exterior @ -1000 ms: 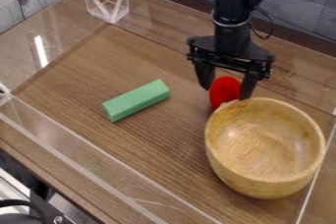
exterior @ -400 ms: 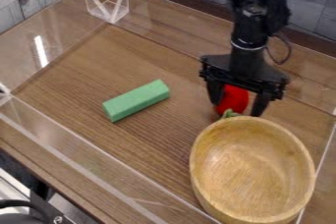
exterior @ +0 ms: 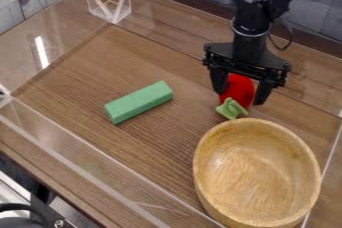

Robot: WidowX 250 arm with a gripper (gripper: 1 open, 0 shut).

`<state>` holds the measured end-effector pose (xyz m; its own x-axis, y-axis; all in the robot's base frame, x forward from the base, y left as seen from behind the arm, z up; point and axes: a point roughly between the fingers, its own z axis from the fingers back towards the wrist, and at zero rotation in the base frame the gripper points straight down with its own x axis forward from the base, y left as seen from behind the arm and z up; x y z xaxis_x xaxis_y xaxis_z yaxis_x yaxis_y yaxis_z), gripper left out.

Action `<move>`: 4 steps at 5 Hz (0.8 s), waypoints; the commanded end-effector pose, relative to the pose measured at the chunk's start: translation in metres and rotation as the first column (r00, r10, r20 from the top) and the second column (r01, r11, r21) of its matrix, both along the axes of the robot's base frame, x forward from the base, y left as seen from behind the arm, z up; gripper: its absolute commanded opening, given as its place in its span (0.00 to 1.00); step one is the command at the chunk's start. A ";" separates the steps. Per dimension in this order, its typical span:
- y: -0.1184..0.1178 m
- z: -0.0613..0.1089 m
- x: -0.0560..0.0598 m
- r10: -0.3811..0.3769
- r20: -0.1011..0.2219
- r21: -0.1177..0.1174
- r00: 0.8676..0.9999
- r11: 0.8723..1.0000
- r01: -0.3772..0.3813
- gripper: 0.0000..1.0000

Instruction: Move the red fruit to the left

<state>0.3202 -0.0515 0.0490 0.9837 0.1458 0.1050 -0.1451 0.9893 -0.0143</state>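
The red fruit [exterior: 242, 86] lies on the wooden table just behind the bowl, its green leafy top [exterior: 231, 110] pointing to the front left. My gripper [exterior: 245, 90] points straight down over it and is open. One dark finger stands on each side of the fruit, and I cannot tell whether the fingers [exterior: 215, 79] touch it. The gripper body hides the fruit's upper part.
A large wooden bowl [exterior: 261, 175] fills the front right, its rim close to the fruit. A flat green block [exterior: 139, 102] lies left of centre. Clear plastic walls [exterior: 54, 42] ring the table, with a clear stand [exterior: 110, 5] at the back left.
The bowl has shifted toward the front edge. The gripper has moved slightly right with the fruit still between its open fingers, and the fruit's green top now shows in front.
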 end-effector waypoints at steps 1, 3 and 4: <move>0.004 0.017 0.021 0.002 0.062 0.004 0.998 1.000 -0.002 0.00; 0.027 0.020 0.022 -0.090 0.076 0.022 0.993 0.996 0.088 0.00; 0.024 0.013 0.017 -0.124 0.074 0.026 0.990 0.992 0.123 0.00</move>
<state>0.3315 -0.0270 0.0446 0.9918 0.0279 0.1251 -0.0283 0.9996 0.0015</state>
